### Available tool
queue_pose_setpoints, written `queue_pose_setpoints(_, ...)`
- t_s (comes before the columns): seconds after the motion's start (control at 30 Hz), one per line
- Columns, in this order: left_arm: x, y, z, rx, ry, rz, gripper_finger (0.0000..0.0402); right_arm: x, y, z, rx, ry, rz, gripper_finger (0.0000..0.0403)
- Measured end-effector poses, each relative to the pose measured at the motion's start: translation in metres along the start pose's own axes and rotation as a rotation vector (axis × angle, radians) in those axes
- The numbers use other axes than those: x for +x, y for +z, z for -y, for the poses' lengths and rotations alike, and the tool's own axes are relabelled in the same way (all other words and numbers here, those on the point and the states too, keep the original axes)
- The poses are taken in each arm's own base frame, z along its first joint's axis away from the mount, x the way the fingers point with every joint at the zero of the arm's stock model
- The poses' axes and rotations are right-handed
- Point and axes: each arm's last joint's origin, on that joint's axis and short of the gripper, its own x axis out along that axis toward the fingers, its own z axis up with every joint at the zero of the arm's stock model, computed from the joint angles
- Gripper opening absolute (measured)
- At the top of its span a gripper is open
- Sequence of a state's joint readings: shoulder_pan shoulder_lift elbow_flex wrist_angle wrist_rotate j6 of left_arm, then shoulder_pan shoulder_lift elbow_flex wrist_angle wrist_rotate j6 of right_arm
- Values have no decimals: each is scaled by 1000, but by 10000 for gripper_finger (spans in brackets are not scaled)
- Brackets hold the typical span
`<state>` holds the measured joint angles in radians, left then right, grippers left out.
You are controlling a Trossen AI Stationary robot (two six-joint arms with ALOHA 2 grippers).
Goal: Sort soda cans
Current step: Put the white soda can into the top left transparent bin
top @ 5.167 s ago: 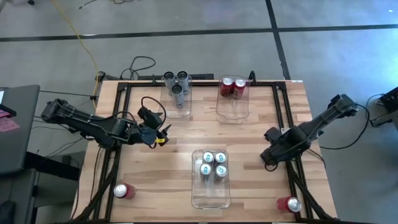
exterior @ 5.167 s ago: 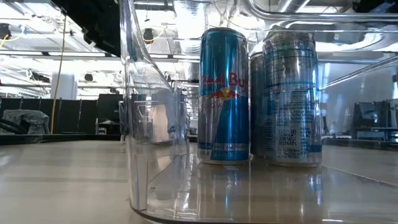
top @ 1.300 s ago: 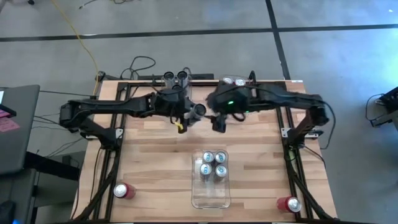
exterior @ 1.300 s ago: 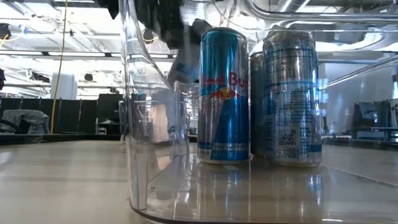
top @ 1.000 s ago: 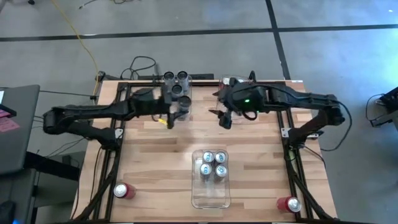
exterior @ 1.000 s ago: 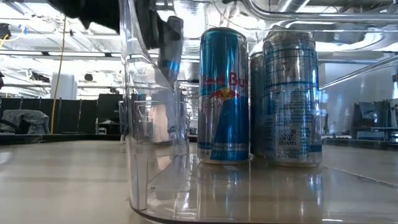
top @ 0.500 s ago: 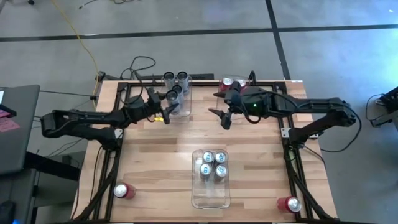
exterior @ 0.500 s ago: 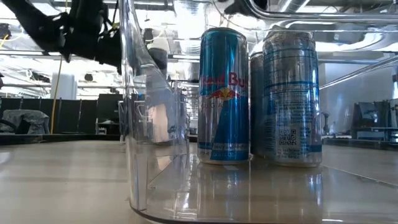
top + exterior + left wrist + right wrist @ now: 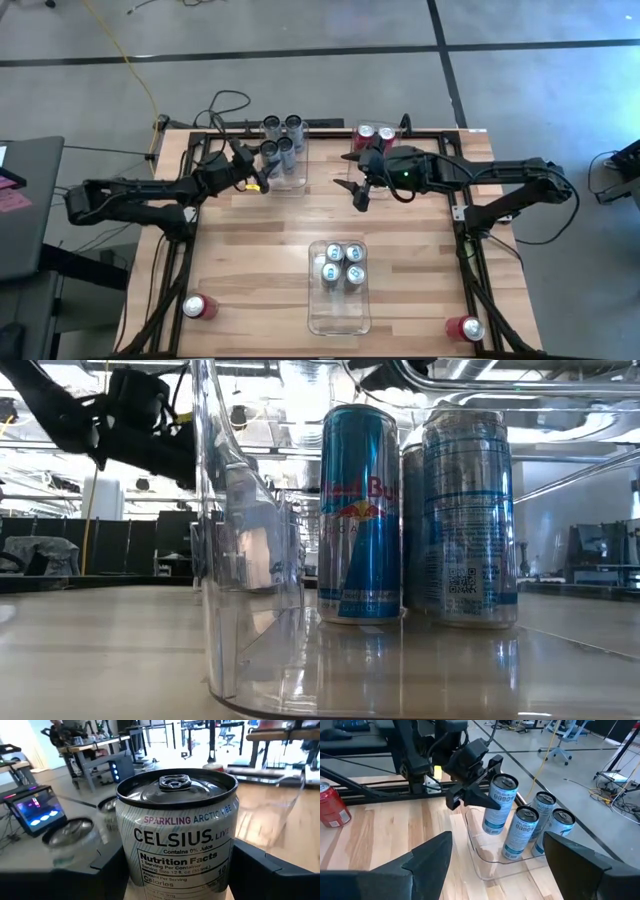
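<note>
The left pincer point(image 9: 470, 785) is clamped on a Celsius can point(image 9: 499, 805) held over the far-left clear bin point(image 9: 285, 180) beside three matching cans point(image 9: 283, 128), while the right pincer point(image 9: 357, 190) hangs spread apart and empty above the desk point(image 9: 260, 260) near the red cans' bin point(image 9: 385, 175).

high: straight down, far | low: tabletop, near | both: center bin point(image 9: 339, 300)

In the left wrist view, the white Celsius soda can point(image 9: 176, 832) is cut off partway down its nutrition label. Two grey cans behind it point(image 9: 68, 834) are blurred. The low view's clear plastic bin point(image 9: 240, 560) lets the desk show through.
</note>
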<state>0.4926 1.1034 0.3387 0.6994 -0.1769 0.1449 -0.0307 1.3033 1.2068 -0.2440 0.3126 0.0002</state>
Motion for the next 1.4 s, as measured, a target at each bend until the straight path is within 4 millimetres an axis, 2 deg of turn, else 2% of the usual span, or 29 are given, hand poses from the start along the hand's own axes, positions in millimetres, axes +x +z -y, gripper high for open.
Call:
queue_pose_setpoints(0.23,-16,-26,-13,-25,49,57,255,0,0,0,0,0,1,328)
queue_pose_setpoints(0.4,-21,-36,-18,-29,29,93,255,0,3,0,10,0,32,328)
queue_pose_setpoints(0.6,-8,-45,-16,-23,4,29,257,0,8,0,18,1,75,328)
queue_pose_setpoints(0.77,7,-47,-16,-21,15,75,258,0,8,0,16,1,76,328)
queue_pose_setpoints(1.03,30,-63,-18,-38,33,45,260,0,5,0,-10,1,52,328)
queue_pose_setpoints(1.4,33,-74,-29,-6,108,21,260,0,4,0,-17,1,36,328)
